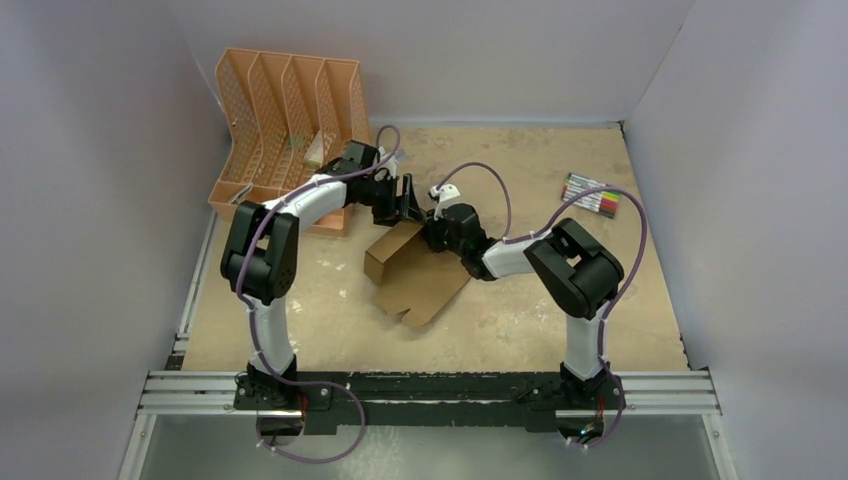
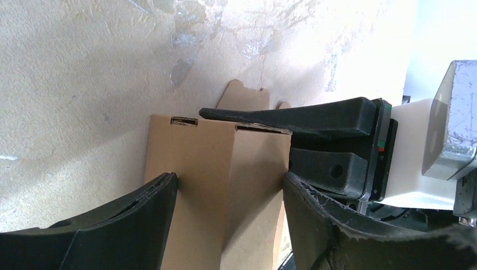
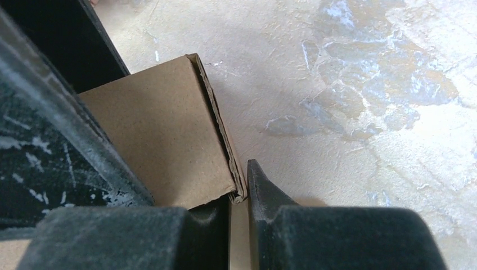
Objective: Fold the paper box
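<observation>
the paper box (image 1: 425, 280) lies near the middle of the table (image 1: 560, 310), just ahead of the two arms, with both wrists bent in over its far end. it is brown cardboard and only partly formed. from above, most of the sheet lies flat and runs toward the near edge, where we see a notched flap. one panel on its left side stands up as a short wall.

the right gripper (image 3: 239, 194) is pinched onto the box. in its own wrist view the layered cardboard edge sits in the narrow gap between the two dark fingers (image 3: 264, 197), with the panel running up and left from there. the left wrist view shows the same grip from the other side, where one long black finger (image 2: 292, 115) lies along the top edge of the raised cardboard.

the left gripper (image 2: 229, 188) has its jaws spread wide. its fingers (image 2: 129, 219) stand on either side of the upright cardboard, which shows a vertical crease between them. we cannot tell whether either fingertip touches the card.

a peach-orange slotted file organizer (image 1: 285, 110) sits at the far left corner, just behind the left arm. a pack of coloured markers (image 1: 592, 195) lies well apart on the far right.
</observation>
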Available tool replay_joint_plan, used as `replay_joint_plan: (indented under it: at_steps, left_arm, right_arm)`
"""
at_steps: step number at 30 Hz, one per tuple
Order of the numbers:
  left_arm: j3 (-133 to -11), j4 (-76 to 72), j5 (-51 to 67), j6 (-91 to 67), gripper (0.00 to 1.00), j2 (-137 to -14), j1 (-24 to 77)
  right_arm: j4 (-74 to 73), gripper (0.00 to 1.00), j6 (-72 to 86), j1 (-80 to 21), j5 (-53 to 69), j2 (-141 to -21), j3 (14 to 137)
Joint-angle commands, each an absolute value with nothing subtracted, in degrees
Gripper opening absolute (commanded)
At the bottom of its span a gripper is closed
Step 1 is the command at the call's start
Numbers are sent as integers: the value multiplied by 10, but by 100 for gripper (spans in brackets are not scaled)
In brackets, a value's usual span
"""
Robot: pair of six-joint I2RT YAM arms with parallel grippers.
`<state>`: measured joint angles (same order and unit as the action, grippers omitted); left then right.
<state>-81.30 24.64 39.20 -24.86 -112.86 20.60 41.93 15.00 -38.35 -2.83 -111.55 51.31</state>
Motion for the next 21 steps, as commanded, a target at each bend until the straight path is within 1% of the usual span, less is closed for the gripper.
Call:
replay_joint_plan:
  at_steps: [1, 5, 9, 16, 21]
  left_arm:
    - [-785, 262, 475, -273, 67, -1095, 227]
    - [-777, 259, 486, -274, 67, -1087, 235]
    - [-787, 271, 442, -274, 69, -1081, 231]
    - [-838, 333, 268, -251, 73, -1072, 227]
    - [-859, 355, 183, -266, 73, -1055, 227]
  right_arm:
    - [363, 4, 197, -388, -133, -1091, 560]
    - [345, 6, 192, -391, -143, -1087, 566]
    - [360, 15, 174, -390, -113, -1075, 559]
    - [325, 43, 151, -390, -81, -1028, 545]
    - [272, 55, 138, -391, -88, -990, 537]
